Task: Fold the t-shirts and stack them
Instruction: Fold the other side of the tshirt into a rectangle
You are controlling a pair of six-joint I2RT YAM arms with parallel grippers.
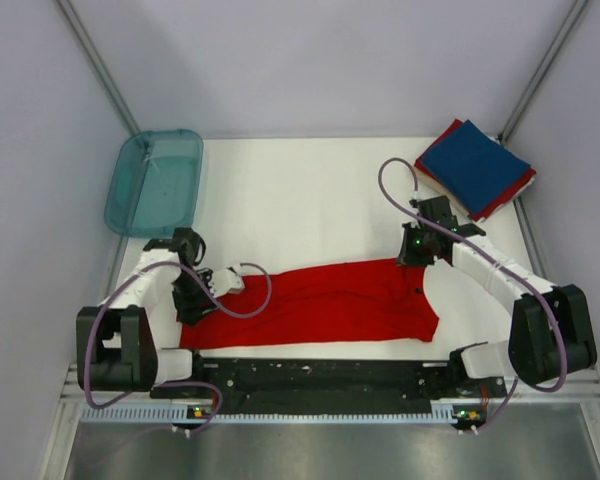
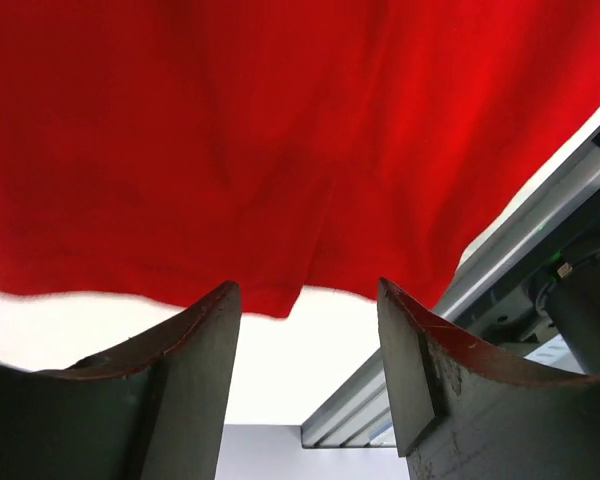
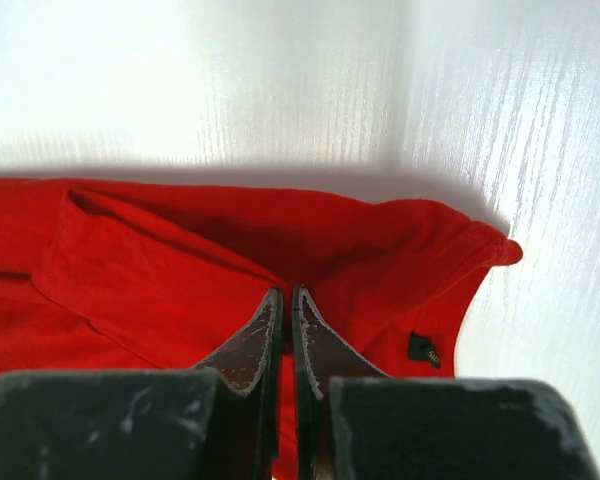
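From above, a red t-shirt lies stretched across the near side of the table. Folded t-shirts, navy on red, sit at its far right corner.

Left wrist: the left hand gapes wide at the shirt's edge.

Right wrist: the right hand pinches a fold of it, fingers nearly together.

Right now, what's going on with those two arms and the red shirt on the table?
The two arms are partway through folding a red t-shirt, which lies as a long band across the near side of the table. The right gripper is pinched shut on the cloth at the collar end. The left gripper is open at the opposite end. A folded navy t-shirt sits on folded red cloth in the far right corner. A teal tray stands at far left.
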